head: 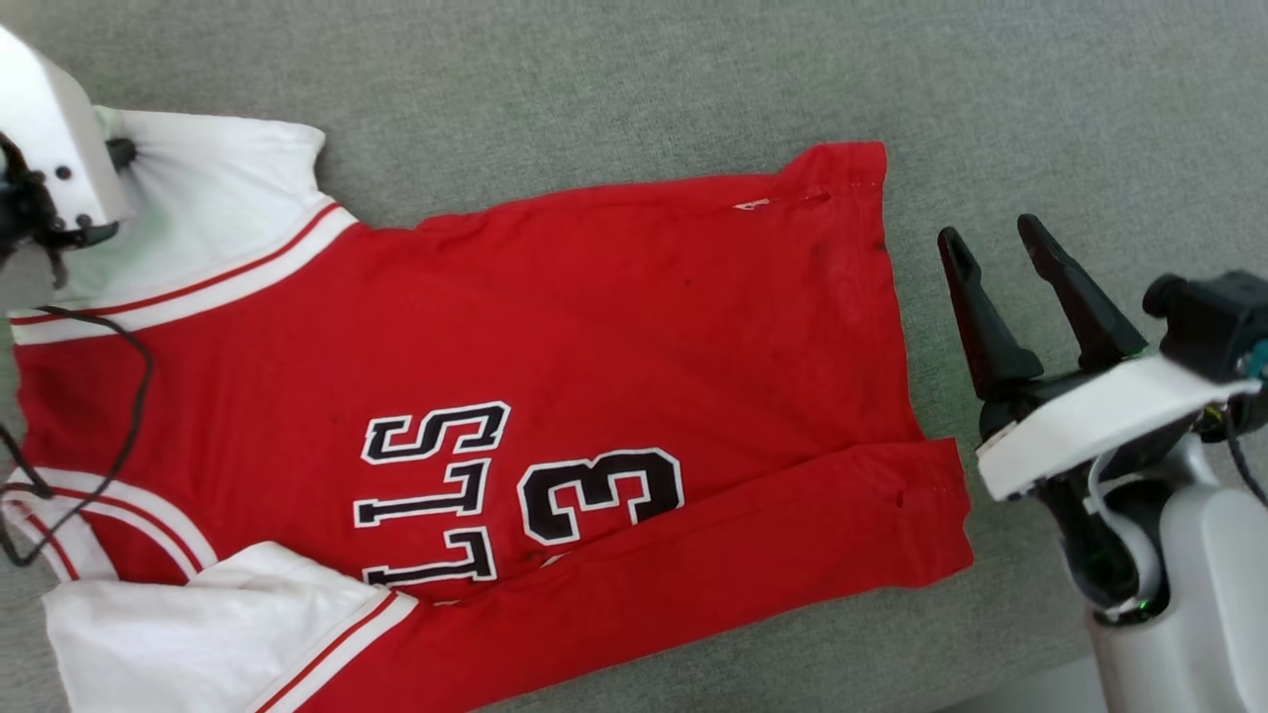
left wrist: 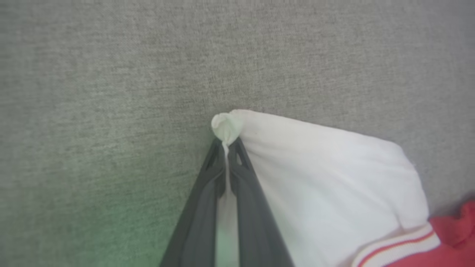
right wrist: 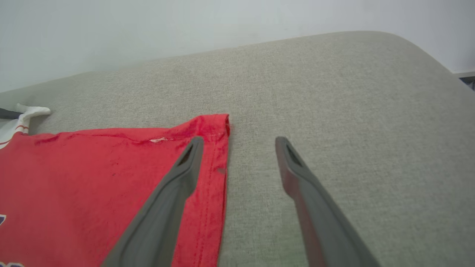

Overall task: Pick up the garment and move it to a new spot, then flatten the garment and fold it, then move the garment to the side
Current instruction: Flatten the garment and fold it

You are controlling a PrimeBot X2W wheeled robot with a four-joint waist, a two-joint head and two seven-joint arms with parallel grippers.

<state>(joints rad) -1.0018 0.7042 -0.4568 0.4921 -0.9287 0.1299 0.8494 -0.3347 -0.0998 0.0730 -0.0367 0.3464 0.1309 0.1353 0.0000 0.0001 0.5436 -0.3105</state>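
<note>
While my left gripper (left wrist: pixel 226 142) is pinching the white sleeve (left wrist: pixel 319 170) tip of the garment (head: pixel 594 317), I'm planning a low, gentle pull to flatten it. My right gripper (head: pixel 999 241) is hovering spread beside the hem (head: pixel 897 297).

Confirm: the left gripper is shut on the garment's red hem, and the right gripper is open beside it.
No: the left gripper is shut on a white sleeve of the garment, not its red hem, as the left wrist view shows. The right gripper is open beside the garment.
</note>
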